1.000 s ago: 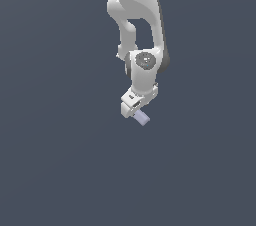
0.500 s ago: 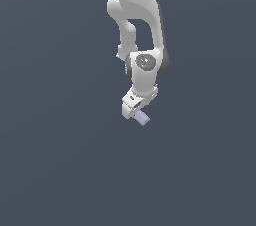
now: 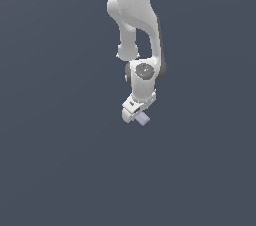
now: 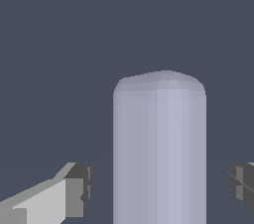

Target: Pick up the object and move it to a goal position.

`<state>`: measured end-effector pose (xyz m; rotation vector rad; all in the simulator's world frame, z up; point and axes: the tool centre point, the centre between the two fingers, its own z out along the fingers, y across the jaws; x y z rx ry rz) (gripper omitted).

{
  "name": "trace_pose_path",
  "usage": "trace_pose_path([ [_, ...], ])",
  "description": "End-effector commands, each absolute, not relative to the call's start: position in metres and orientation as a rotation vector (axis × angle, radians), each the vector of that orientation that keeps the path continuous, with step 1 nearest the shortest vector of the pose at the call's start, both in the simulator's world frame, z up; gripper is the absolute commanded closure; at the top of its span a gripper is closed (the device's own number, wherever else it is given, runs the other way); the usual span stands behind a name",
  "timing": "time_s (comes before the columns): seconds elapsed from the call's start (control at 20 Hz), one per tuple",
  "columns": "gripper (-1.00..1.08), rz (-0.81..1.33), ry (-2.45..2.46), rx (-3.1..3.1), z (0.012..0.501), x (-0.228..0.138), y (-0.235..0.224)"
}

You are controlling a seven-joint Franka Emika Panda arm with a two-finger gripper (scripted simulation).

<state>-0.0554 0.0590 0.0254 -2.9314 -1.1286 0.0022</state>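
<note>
The block point(image 4: 159, 148) is a pale lavender-grey bar with a rounded end. Through the wrist camera it stands in the gap between the two dark finger pads point(image 4: 79, 191), with clear space on either side, so neither pad touches it. In the exterior view the block point(image 3: 143, 119) pokes out just below the white gripper point(image 3: 134, 114), towards the exterior view's right, against a flat dark grey ground. I cannot tell from here whether it rests on that surface or how high the hand sits above it.

The gripper is spread wide, well beyond the width of the block, and holds nothing. The arm point(image 3: 134, 15) comes down from above with the wrist bent over the block.

To my eye this is the moment just before the grasp: the hand is lined up around the block and the squeeze is not yet made. Next the fingers need to close evenly on the two long sides, then lift. No goal marker shows in either view.
</note>
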Motion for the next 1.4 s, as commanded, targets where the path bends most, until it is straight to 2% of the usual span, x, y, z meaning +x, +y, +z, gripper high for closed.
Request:
trace_pose_path([
  [0.0,-0.92,0.000,-1.129,-2.932,0.020,-0.055,0.059],
  [0.1,-0.92,0.000,-1.129,-2.932,0.019,-0.055,0.059],
  [0.15,1.08,0.000,-1.129,-2.932,0.019,-0.055,0.059],
  [0.85,1.08,0.000,-1.129,-2.932,0.023,-0.055,0.057],
  [1.35,1.08,0.000,-1.130,-2.932,0.068,-0.059,0.041],
])
